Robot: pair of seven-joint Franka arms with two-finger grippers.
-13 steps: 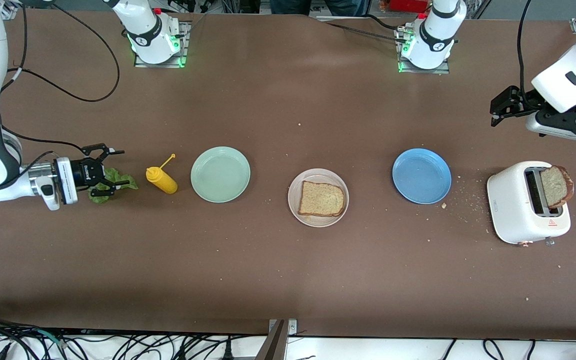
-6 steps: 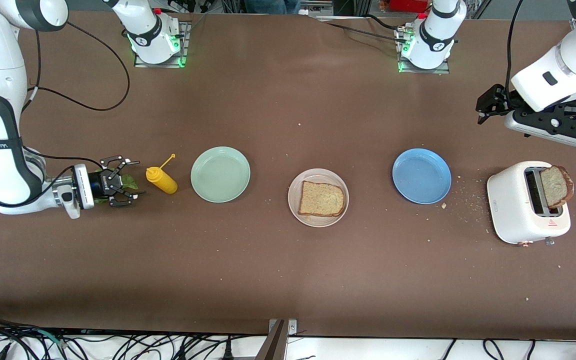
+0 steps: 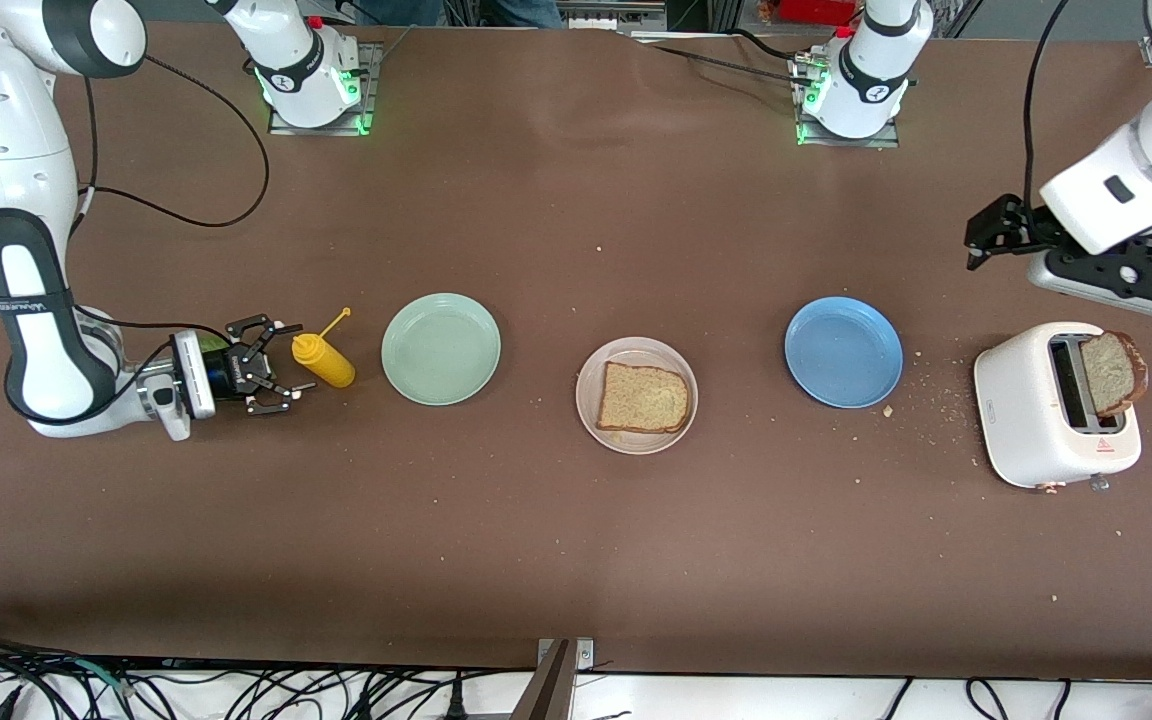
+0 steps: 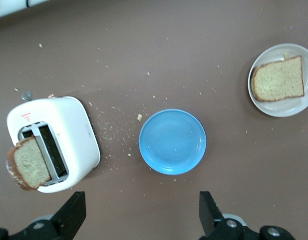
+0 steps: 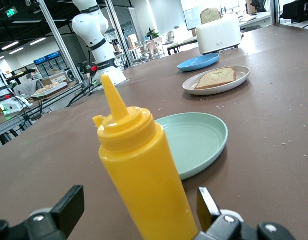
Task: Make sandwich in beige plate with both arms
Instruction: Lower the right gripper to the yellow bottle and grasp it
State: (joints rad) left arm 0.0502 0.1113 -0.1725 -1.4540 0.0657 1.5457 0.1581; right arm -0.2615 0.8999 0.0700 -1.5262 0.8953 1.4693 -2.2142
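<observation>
Right gripper [image 3: 274, 372] low at 9 o'clock of yellow plastic squeeze bottle [image 3: 324, 361], jaws wide, empty, left gripper [image 3: 986, 232] at 12 o'clock over white toaster [image 3: 1031, 405], jaws wide, empty, 1 brown bread slice [image 3: 645, 398] on round beige plate [image 3: 591, 418]

table [image 3: 556, 560]: matt brown | toaster [image 3: 1021, 400]: glossy white | squeeze bottle [image 3: 324, 362]: smooth yellow plastic

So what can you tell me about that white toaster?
The toaster is a glossy white box with rounded corners and two dark slots on top. It stands upright on the brown table at the left arm's end, beside the blue plate, crumbs scattered between them. One brown bread slice sticks up from a slot, leaning outward.
</observation>
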